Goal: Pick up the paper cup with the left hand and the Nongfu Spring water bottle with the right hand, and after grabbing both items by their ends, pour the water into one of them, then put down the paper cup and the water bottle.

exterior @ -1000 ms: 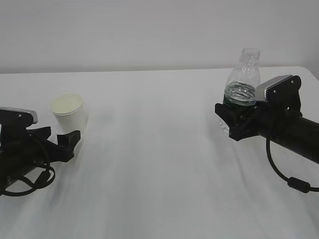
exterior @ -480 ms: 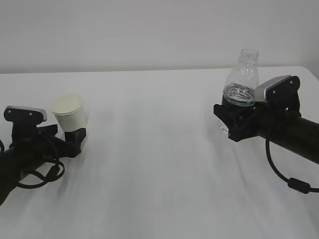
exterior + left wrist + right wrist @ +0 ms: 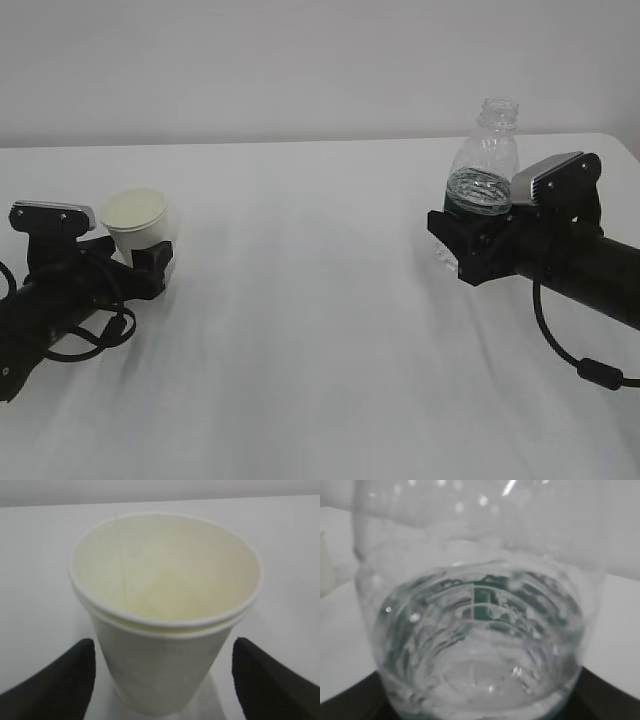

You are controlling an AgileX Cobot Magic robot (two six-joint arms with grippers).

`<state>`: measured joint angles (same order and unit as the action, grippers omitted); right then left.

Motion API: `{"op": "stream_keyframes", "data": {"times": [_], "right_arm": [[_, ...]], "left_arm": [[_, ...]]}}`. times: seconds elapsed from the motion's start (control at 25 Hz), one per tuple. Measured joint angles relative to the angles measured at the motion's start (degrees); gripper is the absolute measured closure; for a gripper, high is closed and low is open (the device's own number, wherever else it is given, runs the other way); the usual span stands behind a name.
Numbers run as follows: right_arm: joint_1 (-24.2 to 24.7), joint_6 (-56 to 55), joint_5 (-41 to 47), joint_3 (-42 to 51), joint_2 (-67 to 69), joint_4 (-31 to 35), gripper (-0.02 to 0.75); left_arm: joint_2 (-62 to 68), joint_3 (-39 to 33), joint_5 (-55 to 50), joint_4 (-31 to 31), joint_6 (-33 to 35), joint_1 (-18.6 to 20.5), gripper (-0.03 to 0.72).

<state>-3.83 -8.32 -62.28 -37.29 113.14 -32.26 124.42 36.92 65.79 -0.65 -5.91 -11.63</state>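
Observation:
The white paper cup [image 3: 135,222] stands upright at the left of the table; in the left wrist view the paper cup [image 3: 165,630] fills the middle. My left gripper [image 3: 137,256] is open and straddles its lower half. The black fingers [image 3: 75,677] show a gap on each side of the cup wall, with the left gripper [image 3: 160,680] centred on the base. At the right, my right gripper [image 3: 470,240] is shut on the lower body of the uncapped Nongfu Spring water bottle [image 3: 487,160], which stays upright. Water [image 3: 483,190] sits about halfway up. The bottle [image 3: 480,605] fills the right wrist view, with the right gripper [image 3: 477,706] at its base.
The white table [image 3: 310,320] stretches between the two arms, with a plain pale wall behind. The right arm's black cable [image 3: 575,360] loops down at the right. The table's far right corner [image 3: 625,140] lies well to the right of the bottle.
My left gripper has slid forward until its fingers flank the cup's base. The right gripper and bottle have drifted slightly left.

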Motion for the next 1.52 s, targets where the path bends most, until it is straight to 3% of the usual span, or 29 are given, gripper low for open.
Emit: {"op": "stream_keyframes", "data": {"times": [0.92,1.52], "right_arm": [[0.0,-1.1,0.0,0.0,0.0,-1.2,0.264],[0.0,-1.1,0.0,0.0,0.0,-1.2,0.264]], "left_arm": [[3.9,6.1,0.0,0.6,0.2,0.0,0.081],[3.9,6.1,0.1,0.0,0.4,0.0,0.211]]}}
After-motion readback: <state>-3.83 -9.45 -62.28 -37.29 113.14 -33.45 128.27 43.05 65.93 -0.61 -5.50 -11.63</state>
